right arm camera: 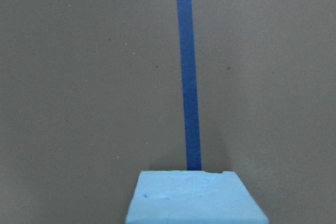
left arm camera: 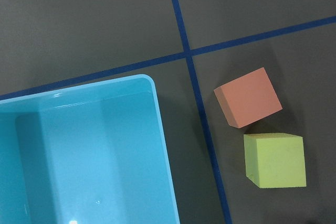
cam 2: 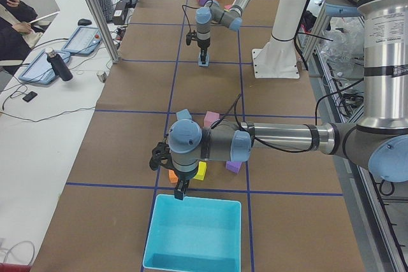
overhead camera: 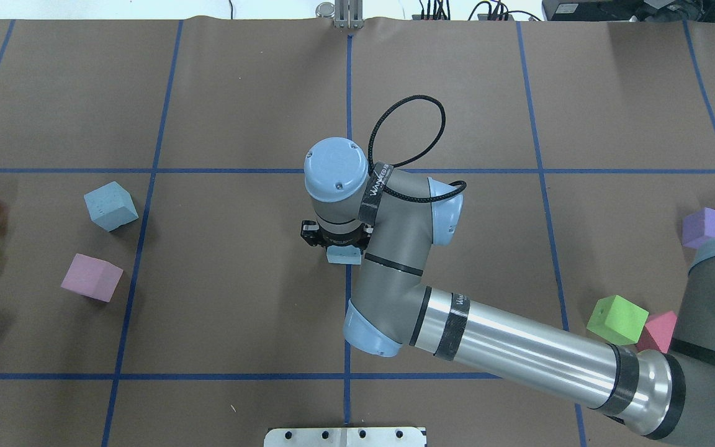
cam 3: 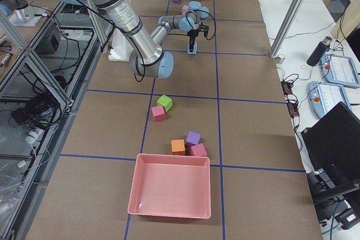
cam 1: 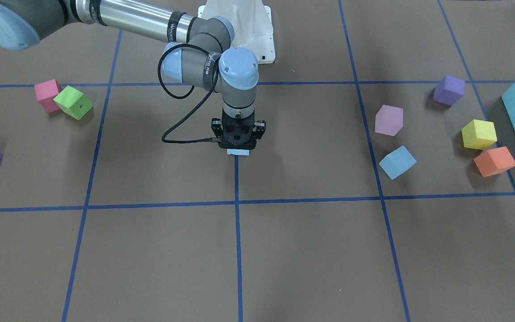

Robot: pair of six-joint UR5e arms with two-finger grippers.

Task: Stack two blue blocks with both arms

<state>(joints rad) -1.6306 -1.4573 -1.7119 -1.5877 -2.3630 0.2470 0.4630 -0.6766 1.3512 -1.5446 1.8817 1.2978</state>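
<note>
My right gripper (cam 1: pixel 238 148) hangs straight down at the table's centre, on one of the blue tape lines. It is letting go of a pale blue block (cam 1: pixel 238 152), which sits low at the table surface. That block also shows in the overhead view (overhead camera: pixel 345 255) and at the bottom of the right wrist view (right arm camera: pixel 194 199). The second blue block (cam 1: pixel 397 162) lies free on the robot's left side, also in the overhead view (overhead camera: pixel 110 206). My left gripper (cam 2: pixel 181 192) shows only in the exterior left view, by the far rim of the turquoise bin. I cannot tell whether it is open or shut.
The turquoise bin (left arm camera: pixel 79 156) is below the left wrist camera, with an orange cube (left arm camera: pixel 248 97) and a yellow cube (left arm camera: pixel 275 160) beside it. A pink cube (cam 1: pixel 389 120) and a purple cube (cam 1: pixel 449 90) lie near the free blue block. A green cube (cam 1: pixel 73 102) and other cubes lie on the robot's right.
</note>
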